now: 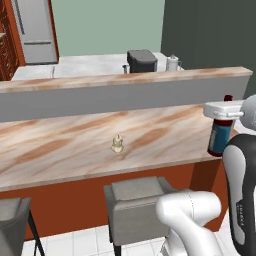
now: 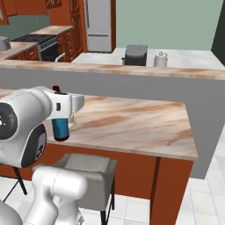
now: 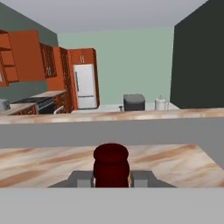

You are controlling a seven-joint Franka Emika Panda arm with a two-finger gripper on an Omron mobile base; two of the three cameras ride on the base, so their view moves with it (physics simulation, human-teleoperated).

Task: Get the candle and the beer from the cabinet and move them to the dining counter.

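Brown glass, the beer [image 1: 220, 135] stands upright between the jaws, which pinch its neck, hanging short of the near edge of the counter [image 1: 75, 145]; the candle [image 1: 117, 144] sits mid-counter.

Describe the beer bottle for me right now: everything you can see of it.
The beer is a slim bottle with a dark red-brown cap and neck and a blue label round its body. It hangs upright short of the near edge of the dining counter, roughly in line with the candle. The gripper is shut on its neck, fingers on either side just below the cap.
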